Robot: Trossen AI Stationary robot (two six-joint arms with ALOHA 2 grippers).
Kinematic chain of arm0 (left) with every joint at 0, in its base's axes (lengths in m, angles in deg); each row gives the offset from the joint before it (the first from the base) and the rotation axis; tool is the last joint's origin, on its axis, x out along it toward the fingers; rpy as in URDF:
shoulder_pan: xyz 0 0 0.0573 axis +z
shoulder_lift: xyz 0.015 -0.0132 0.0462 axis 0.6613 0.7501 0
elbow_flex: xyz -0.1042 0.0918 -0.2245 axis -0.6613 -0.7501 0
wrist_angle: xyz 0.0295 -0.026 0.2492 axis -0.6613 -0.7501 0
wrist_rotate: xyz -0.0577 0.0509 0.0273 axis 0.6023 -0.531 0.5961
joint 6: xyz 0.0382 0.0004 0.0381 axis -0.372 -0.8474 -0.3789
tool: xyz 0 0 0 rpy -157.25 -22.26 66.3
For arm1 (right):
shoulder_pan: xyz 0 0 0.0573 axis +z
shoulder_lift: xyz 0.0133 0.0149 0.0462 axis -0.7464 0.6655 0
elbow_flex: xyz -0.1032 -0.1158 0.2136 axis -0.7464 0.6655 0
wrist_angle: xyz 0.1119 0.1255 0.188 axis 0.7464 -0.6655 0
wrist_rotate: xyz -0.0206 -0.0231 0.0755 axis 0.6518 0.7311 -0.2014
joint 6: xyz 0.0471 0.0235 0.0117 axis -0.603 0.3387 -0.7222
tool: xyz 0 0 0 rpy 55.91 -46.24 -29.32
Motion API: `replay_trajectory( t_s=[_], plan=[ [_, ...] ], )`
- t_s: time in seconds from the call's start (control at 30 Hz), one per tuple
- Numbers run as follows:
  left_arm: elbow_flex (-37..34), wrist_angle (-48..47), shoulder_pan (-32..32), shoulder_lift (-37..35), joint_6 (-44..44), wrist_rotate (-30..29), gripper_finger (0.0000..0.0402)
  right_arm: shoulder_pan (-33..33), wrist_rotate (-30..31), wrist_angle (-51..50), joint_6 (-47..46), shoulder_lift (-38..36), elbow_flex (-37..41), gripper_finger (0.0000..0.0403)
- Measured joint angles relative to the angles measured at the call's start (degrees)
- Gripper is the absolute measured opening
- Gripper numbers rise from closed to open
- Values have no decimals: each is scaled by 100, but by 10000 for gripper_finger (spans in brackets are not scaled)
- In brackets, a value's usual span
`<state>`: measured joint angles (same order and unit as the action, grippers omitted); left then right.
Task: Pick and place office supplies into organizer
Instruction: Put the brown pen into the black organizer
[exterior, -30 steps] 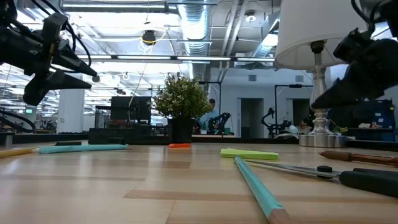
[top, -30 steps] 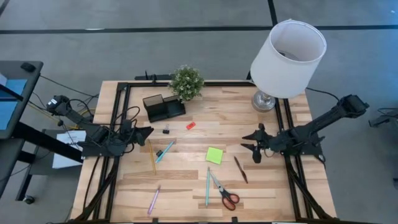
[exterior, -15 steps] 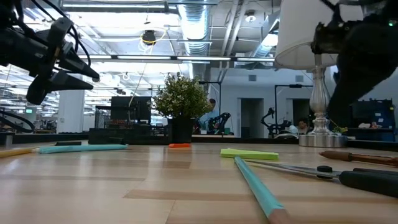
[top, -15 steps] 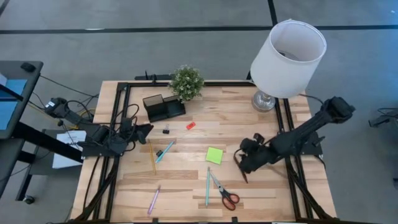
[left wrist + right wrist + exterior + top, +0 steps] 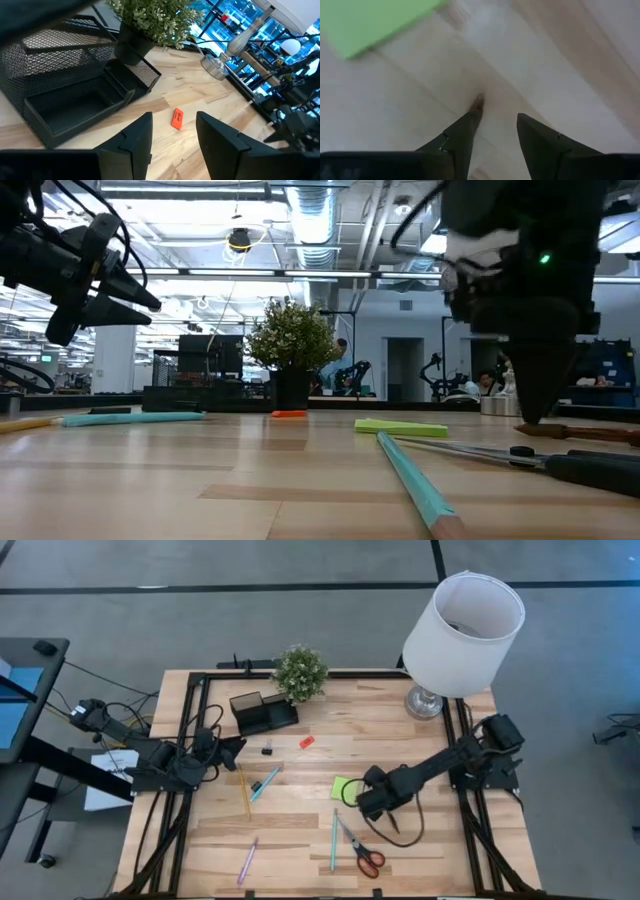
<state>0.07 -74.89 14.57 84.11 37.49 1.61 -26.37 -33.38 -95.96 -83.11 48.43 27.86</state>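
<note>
The office supplies lie flat on the wooden table: a lime-green sticky-note square point(image 5: 343, 786), red-handled scissors point(image 5: 364, 854), teal pens point(image 5: 334, 838) point(image 5: 265, 782), a yellow pencil point(image 5: 244, 792), a pink pen point(image 5: 247, 860), a small red piece point(image 5: 306, 741) and a black clip point(image 5: 268, 750). The black mesh organizer point(image 5: 263, 712) stands at the far left. My right gripper point(image 5: 362, 802) is open and points down beside the sticky note, over the far end of a brown pen point(image 5: 575, 433). That pen's tip point(image 5: 479, 101) shows just past one finger. My left gripper point(image 5: 172, 135) hovers open near the organizer. My right gripper stands with its fingers point(image 5: 465, 131) pointing down right at the brown pen's tip point(image 5: 479, 101). One finger hides the pen's shaft, so I cannot tell whether it touches the pen. The pen lies flat on the table.
A potted plant point(image 5: 300, 672) stands right behind the organizer. A white-shaded lamp point(image 5: 460, 625) stands at the far right corner. Black rails point(image 5: 190, 740) run along the table's left and right sides. Bare wood lies between the organizer and the lamp.
My right gripper has come down closer to the table. It has also tipped from nearly level to pointing down, and it now stands over the brown pen beside the sticky note. My left gripper has rolled a little in place. No object has moved.
</note>
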Motion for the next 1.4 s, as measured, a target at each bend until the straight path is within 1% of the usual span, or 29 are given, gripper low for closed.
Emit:
replay_trajectory(
  t_s=[0.07,0.2,0.27,0.37,0.63,0.77,0.87,0.97,1.1,1.2,1.27,1.33,1.4],
  plan=[
    [2,0,0,0,-71,80,145,-64,-150,-58,-56,95,-133,140],
    [79,-13,0,0,-85,345,145,-70,-191,245,-158,163,-363,133],
    [127,-15,0,0,-129,453,145,-70,-239,195,-240,141,-460,132],
    [207,-15,0,0,-351,598,145,-65,-328,128,-533,162,-492,133],
    [329,-28,0,0,-707,879,145,102,-331,178,-1404,162,-492,132],
    [334,-20,0,0,-809,880,145,239,-328,320,-1657,331,-491,129],
    [334,-12,0,-1,-867,837,145,260,-325,512,-1655,566,-500,127],
    [334,-2,0,-2,-899,772,145,238,-299,493,-1524,803,-538,127],
    [334,2,0,-2,-904,744,145,161,-288,469,-1461,922,-558,123],
    [334,2,0,-2,-919,744,145,167,-182,475,-1456,922,-558,111],
    [334,2,0,-2,-943,744,145,168,-128,496,-1452,902,-547,96],
    [334,2,0,-2,-943,742,145,168,-123,526,-1413,881,-535,72],
    [334,2,0,-2,-945,742,145,162,-119,564,-1176,878,-529,45]
  ],
)
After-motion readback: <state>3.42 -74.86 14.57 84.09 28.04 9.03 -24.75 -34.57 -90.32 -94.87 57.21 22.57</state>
